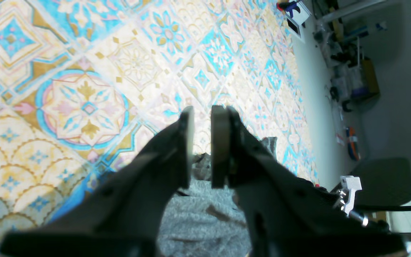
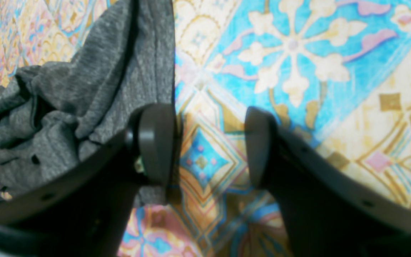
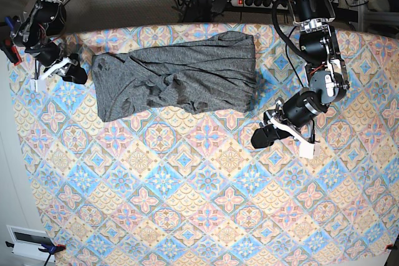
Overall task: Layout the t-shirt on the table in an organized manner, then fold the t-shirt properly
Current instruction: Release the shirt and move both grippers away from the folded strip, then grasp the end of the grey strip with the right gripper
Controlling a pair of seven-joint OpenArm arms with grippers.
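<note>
While the t-shirt (image 3: 176, 81) lies spread across the far half of the table (image 3: 199, 216), its dark-grey knit is far from flat: the body stretches out toward the base view's right with long creases running through it, and a bunched knot of fabric sits near its middle, with the end at the view's left lying smoother. Both arms sit off the garment's two ends. On the base view's right, the left gripper (image 3: 260, 136) hangs over bare patterned cloth just beyond the shirt's lower corner, clear of the fabric. Its wrist view shows the left gripper (image 1: 202, 117) with its jaws drawn to a narrow slit and nothing pinched between the pads; grey knit shows behind and below the fingers, and the tiled cloth runs away ahead of them. On the base view's left, the right gripper (image 3: 78, 74) sits just beside the shirt's end, near the table's edge. Its own camera shows the right gripper (image 2: 211, 142) spread wide, the gap between the fingers framing only the blue and gold tile pattern, while the crumpled t-shirt (image 2: 84, 89) lies alongside and partly behind one finger; whether that finger touches the fabric I cannot tell.
</note>
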